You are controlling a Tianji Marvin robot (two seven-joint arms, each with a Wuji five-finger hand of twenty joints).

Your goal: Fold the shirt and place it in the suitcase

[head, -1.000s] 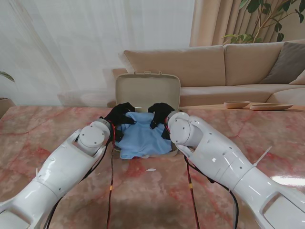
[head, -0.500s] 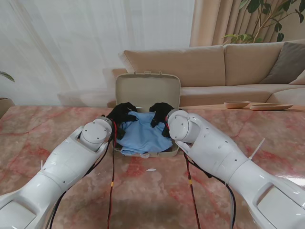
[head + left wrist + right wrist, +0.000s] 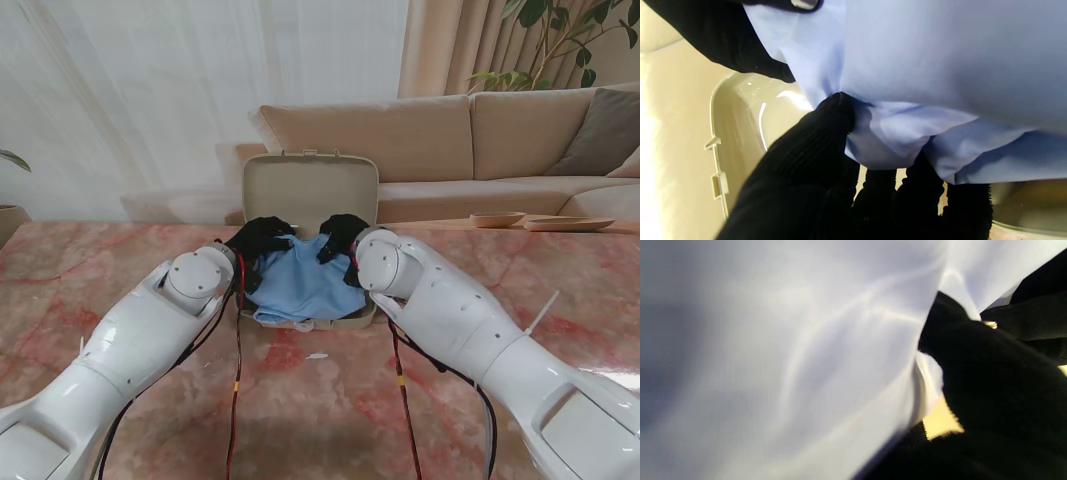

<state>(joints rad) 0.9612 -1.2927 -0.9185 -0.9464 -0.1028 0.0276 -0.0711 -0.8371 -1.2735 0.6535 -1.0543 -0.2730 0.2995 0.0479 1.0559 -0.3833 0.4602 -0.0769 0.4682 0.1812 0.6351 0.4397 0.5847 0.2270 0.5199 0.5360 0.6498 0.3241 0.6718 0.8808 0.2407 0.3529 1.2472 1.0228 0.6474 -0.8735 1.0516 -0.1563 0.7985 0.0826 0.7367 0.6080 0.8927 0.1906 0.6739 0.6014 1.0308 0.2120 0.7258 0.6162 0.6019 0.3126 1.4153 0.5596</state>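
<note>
Pink marble table (image 3: pixel 120 260); beige suitcase (image 3: pixel 310 190) at its far edge, lid up. Folded blue shirt (image 3: pixel 305 285) lies inside w/ near edge draped over the rim. Left hand (image 3: pixel 258 240) & right hand (image 3: pixel 340 235) each pinch a far corner. Cloth looks light, limp, prob. slippery; grip folded corners.

I count one suitcase (image 3: pixel 311 190), lid raised, and one light blue shirt (image 3: pixel 306 288) lying in it. Two black-gloved hands are at the shirt: one left hand (image 3: pixel 258 240) and one right hand (image 3: pixel 340 236). Farther from me I count one sofa (image 3: pixel 470 140), two plants and two shallow wooden dishes (image 3: pixel 497 219).
</note>
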